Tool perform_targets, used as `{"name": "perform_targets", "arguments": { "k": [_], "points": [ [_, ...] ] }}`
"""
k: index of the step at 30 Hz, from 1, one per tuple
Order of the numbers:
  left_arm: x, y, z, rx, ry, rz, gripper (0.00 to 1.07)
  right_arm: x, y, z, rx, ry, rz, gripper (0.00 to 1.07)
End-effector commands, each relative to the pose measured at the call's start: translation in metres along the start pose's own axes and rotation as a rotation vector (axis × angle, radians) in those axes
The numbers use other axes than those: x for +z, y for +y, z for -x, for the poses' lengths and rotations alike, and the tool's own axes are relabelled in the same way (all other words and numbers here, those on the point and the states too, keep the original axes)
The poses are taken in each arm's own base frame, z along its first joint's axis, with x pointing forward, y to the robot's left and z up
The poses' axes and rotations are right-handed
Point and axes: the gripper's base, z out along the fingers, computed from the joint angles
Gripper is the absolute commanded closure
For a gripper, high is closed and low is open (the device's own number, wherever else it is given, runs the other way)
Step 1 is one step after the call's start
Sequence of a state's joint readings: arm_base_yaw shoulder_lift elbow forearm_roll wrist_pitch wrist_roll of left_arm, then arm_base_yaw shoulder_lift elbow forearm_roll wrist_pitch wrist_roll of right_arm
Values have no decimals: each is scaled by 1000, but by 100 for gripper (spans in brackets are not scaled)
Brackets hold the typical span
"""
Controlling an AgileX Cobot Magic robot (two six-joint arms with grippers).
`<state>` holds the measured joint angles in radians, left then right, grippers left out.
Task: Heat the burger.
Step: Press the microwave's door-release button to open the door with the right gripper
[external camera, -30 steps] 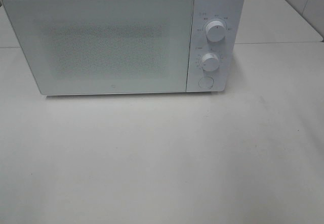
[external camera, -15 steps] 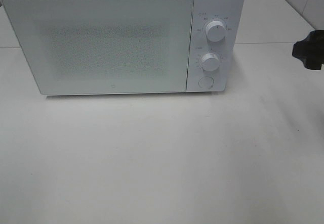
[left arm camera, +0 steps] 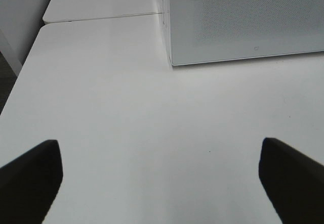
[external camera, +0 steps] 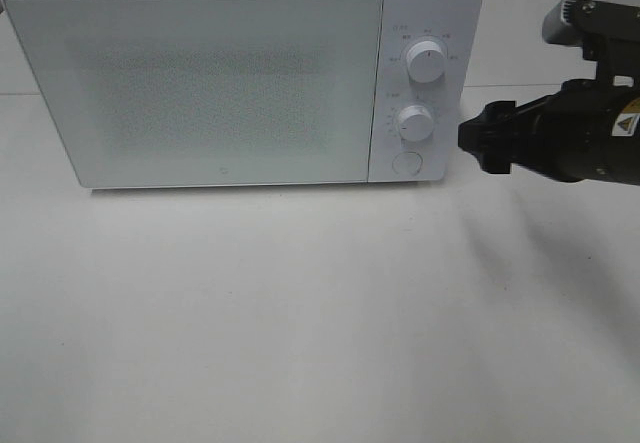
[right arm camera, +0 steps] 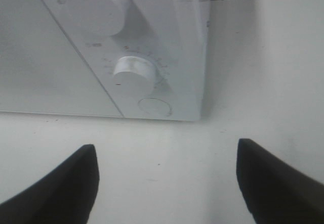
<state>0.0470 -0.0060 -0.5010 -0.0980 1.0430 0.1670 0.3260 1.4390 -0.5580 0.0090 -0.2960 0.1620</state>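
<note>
While the microwave [external camera: 430,3] stands at the back of the white bench [external camera: 300,313] with its door [external camera: 200,83] shut, the burger shows in none of the views, and the speckled window in the door lets nothing be made out behind it, so I cannot tell where it is. The control panel at the right end of the microwave carries an upper knob [external camera: 426,64], a lower knob [external camera: 414,121] and a round button [external camera: 405,162] below them.

The right claw [external camera: 478,143], black, reaches in from the right edge of the high view and hangs just beside the control panel, about level with the lower knob and the button, with a thin gap to the microwave's side. In the right wrist view its fingers [right arm camera: 61,183] are spread wide with nothing between them but bare bench, and the lower knob and the button lie ahead of them.

The left claw [left arm camera: 159,183] appears only in its own wrist view. Its fingers [left arm camera: 30,178] are spread wide as well and grip nothing, over open bench. A lower corner of the microwave door lies well ahead of it, and a seam [left arm camera: 101,17] between two bench tops runs past beside the microwave
</note>
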Motion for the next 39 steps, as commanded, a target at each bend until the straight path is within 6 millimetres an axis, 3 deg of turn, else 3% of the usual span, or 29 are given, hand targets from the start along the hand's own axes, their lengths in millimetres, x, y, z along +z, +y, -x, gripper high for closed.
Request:
{"name": "perform_targets", "arguments": {
  "k": [1, 13, 23, 29, 31, 33, 36, 38, 39],
  "points": [
    [-2, -1, -2, -5, -15, 5, 9, 5, 14, -5, 11, -2, 35, 34],
    [-2, -1, -2, -5, -15, 5, 9, 19, 47, -21, -20, -57, 59, 34],
    [-2, -1, -2, -5, -15, 5, 9, 19, 66, -31, -77, -230, -184, 34],
    [-2, -1, -2, -5, -15, 5, 9, 17, 70, -32, -42, -251, -186, 34],
    [-2, -1, -2, -5, -15, 5, 9, 16, 71, -32, 6, -255, -174, 35],
    [-2, -1, -2, -5, -15, 5, 9, 16, 71, -33, 209, -267, -146, 38],
    [-2, -1, -2, -5, -15, 5, 9, 16, 71, -33, 261, -271, -139, 43],
    [-2, -1, -2, -5, -15, 5, 9, 16, 71, -33, 529, -288, -102, 59],
    [-2, -1, -2, -5, -15, 5, 9, 16, 71, -33, 529, -288, -102, 59]
  ]
}}
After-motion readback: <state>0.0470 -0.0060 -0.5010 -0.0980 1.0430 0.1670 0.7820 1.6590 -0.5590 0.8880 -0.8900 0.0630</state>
